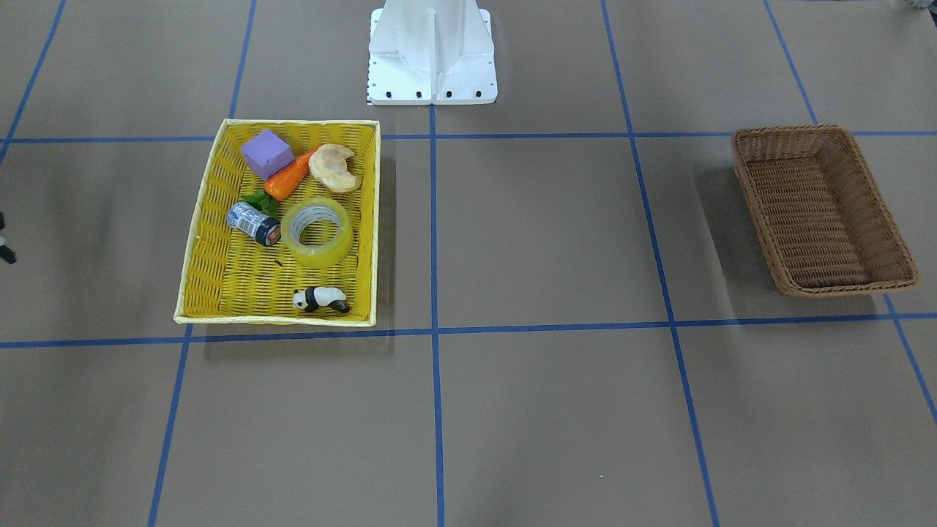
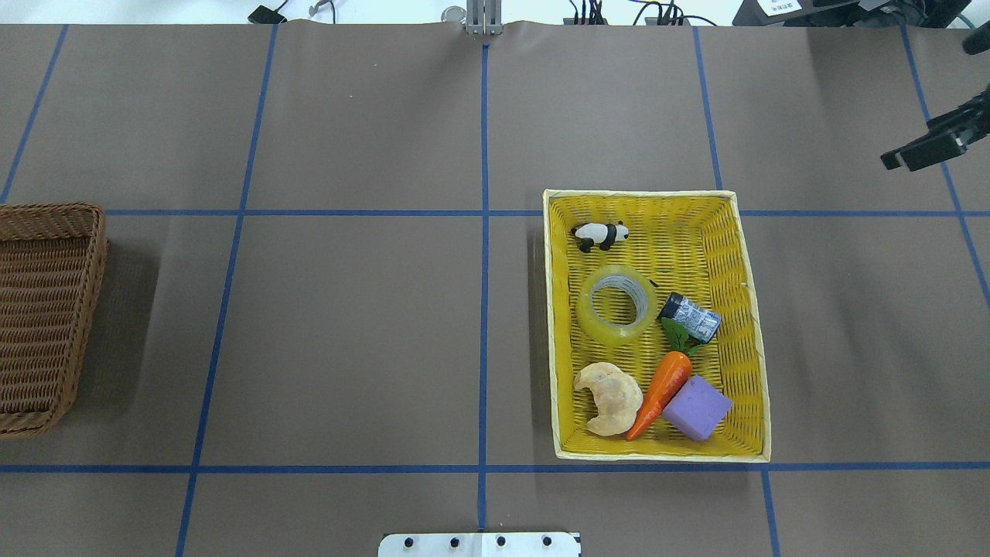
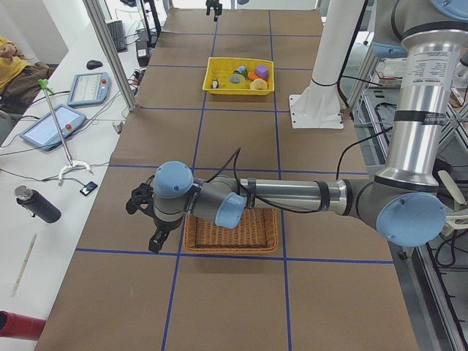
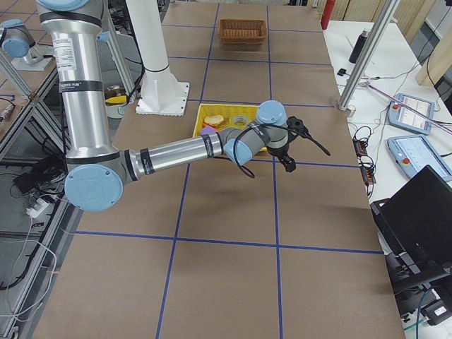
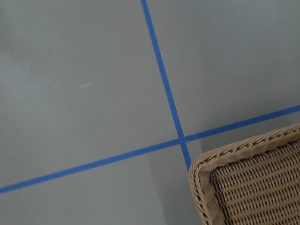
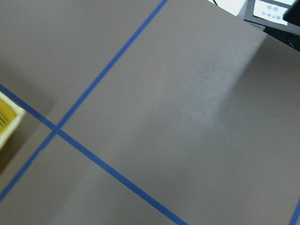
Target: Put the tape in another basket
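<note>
Now | pre-grasp: tape (image 2: 616,302) untouched | right gripper (image 4: 309,161) wide; left gripper (image 3: 145,221) wide | next: right descends over tape.

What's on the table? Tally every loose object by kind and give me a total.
Baskets: 2 (yellow basket, brown wicker basket)
Toy foods: 2 (carrot, croissant)
Tape roll: 1
Panda figurine: 1
Small can: 1
Purple block: 1
Total: 8
</note>
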You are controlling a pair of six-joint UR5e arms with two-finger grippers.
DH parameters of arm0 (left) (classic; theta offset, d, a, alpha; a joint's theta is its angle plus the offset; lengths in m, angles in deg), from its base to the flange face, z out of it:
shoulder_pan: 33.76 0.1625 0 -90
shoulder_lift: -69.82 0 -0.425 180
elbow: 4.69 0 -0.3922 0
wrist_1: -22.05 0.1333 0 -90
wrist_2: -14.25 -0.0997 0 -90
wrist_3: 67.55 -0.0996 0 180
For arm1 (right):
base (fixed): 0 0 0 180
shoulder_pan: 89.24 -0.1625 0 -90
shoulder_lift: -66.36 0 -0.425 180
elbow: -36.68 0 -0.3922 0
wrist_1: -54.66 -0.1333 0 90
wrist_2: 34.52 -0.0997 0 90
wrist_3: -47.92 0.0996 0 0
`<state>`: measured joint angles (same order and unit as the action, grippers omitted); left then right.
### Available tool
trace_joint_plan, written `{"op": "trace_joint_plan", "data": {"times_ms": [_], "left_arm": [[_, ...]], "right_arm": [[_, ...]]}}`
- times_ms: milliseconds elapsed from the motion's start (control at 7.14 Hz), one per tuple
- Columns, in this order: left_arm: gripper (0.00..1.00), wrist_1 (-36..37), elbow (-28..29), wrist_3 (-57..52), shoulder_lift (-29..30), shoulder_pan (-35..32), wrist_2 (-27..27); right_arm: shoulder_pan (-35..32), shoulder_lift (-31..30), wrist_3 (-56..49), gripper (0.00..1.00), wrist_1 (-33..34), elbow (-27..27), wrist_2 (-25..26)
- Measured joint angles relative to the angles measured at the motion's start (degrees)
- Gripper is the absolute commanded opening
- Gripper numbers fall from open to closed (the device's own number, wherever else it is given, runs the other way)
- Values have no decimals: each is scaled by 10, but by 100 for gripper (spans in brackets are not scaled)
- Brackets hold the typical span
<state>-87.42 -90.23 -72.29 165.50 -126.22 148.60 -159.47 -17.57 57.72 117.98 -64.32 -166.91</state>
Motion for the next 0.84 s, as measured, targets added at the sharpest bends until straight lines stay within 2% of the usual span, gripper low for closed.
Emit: {"op": "trace_joint_plan", "data": {"times_ms": [280,561,841], "left_arm": [[99,-2,-1,3,0,0,0],[99,-12,1,4,-1,0,0],[99,-28,8,5,-2,0,0]], "right_arm": [[102,21,129,99,0,-42,34],[204,44,220,94,11,-58,109],[272,88,243,94,96,-61,172]]}}
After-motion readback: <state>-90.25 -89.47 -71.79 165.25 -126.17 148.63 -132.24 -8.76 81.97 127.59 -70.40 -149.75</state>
